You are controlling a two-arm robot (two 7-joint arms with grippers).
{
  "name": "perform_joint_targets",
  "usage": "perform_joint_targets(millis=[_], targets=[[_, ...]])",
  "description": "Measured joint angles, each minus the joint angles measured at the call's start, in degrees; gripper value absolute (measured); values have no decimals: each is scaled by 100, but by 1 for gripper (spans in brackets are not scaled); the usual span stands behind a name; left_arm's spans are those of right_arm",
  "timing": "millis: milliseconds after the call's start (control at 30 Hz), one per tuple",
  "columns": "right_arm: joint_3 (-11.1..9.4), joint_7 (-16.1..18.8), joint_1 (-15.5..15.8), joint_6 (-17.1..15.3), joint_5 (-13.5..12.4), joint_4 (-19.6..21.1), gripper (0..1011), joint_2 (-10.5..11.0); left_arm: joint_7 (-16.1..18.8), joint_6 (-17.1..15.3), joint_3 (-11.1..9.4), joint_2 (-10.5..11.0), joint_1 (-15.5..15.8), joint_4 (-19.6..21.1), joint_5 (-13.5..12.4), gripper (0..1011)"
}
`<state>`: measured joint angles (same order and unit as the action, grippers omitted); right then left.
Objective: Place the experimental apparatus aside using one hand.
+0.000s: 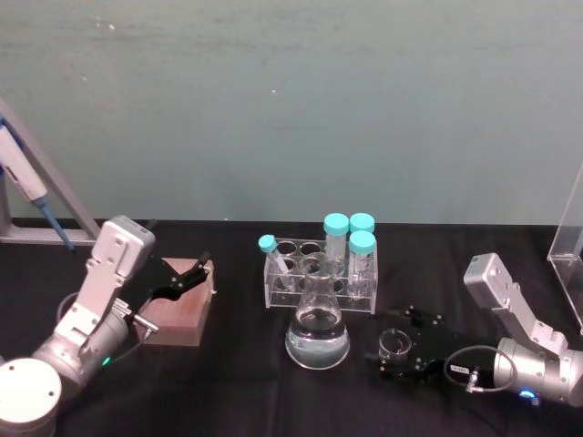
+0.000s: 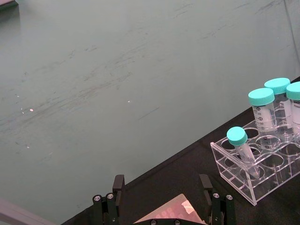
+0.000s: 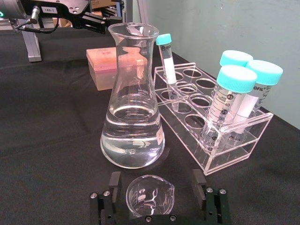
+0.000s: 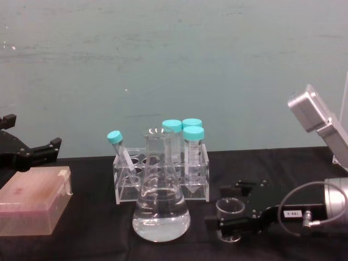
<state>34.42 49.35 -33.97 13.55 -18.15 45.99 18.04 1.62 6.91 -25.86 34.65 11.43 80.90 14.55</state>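
A small glass beaker [image 1: 394, 343] stands on the black table right of the conical flask [image 1: 317, 332], which holds clear liquid. My right gripper [image 1: 397, 353] lies low on the table and is open. Its fingers [image 3: 114, 182] straddle the beaker [image 3: 150, 196] with a gap on each side. The flask [image 3: 132, 117] stands just left of the beaker. Behind it is a clear tube rack [image 1: 319, 278] with several teal-capped tubes. My left gripper [image 1: 185, 273] hangs open over a pink box [image 1: 180, 311] at the left, holding nothing.
A pipette on a grey angled stand [image 1: 32, 191] stands at the far left against the wall. A clear acrylic box [image 1: 569, 241] is at the right edge. The rack [image 4: 163, 176] sits close behind the flask [image 4: 161, 209]. Bare black tabletop lies in front.
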Motion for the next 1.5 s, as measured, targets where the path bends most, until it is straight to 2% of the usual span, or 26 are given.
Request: perform_joint_targets(millis=[167,200,233,267,367,400,500,533,967,1167,1367,1500], targets=[[0,0,3,0,0,3,873,2,0,0,0,0,0,0,0,1000],[0,0,3,0,0,4,820,2,0,0,0,0,0,0,0,1000],[0,0,3,0,0,4,820,2,0,0,0,0,0,0,0,1000],[0,-1,4,0,0,5,749,2,0,0,0,0,0,0,0,1000],[0,-1,5,0,0,7,693,2,0,0,0,0,0,0,0,1000],[0,-1,5,0,0,7,630,2,0,0,0,0,0,0,0,1000],[0,-1,5,0,0,8,573,2,0,0,0,0,0,0,0,1000],[0,-2,5,0,0,9,521,2,0,0,0,0,0,0,0,1000],[1,-20,14,17,15,33,502,12,0,0,0,0,0,0,0,1000],[-59,-348,80,88,141,176,501,62,0,0,0,0,0,0,0,1000],[-229,-732,115,66,191,242,501,48,0,0,0,0,0,0,0,1000],[-402,-1113,111,22,245,210,501,-10,0,0,0,0,0,0,0,1000]])
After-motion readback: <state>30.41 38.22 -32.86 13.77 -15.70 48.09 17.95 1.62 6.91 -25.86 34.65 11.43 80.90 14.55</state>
